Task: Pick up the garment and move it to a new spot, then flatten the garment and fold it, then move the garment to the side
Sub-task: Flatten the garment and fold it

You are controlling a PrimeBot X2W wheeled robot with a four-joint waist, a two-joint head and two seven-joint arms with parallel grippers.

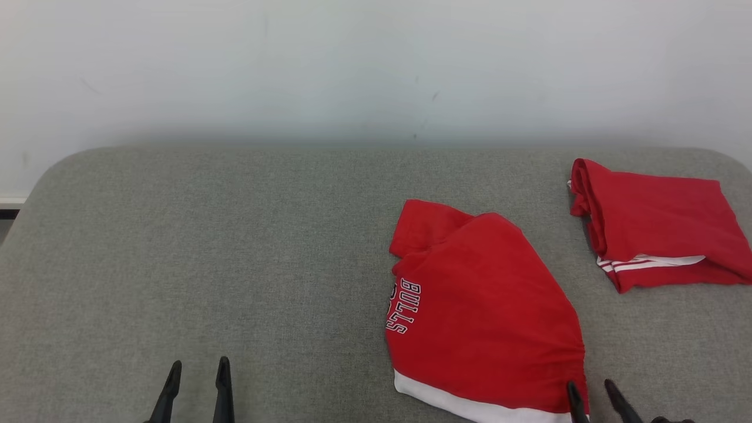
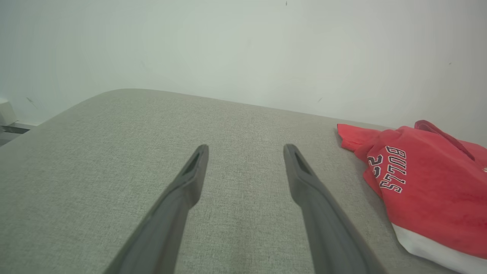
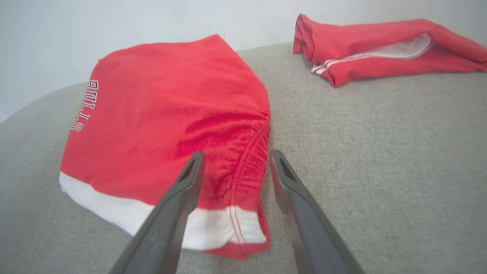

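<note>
The garment (image 1: 482, 305) is a pair of red shorts with "BULLS" lettering and a white hem, lying folded on the grey fabric surface (image 1: 235, 247), right of centre. My right gripper (image 1: 589, 386) stands open at its near right corner. In the right wrist view the fingers (image 3: 236, 155) straddle the gathered waistband edge of the garment (image 3: 163, 114) without pinching it. My left gripper (image 1: 198, 365) is open over bare fabric at the lower left, well away from the cloth. In the left wrist view, that gripper (image 2: 245, 150) holds nothing and the garment (image 2: 426, 190) lies to its right.
A second red garment (image 1: 658, 223) with white stripes lies folded at the back right, also in the right wrist view (image 3: 380, 42). A pale wall rises behind the surface's rounded far edge. Bare grey fabric spreads across the left half.
</note>
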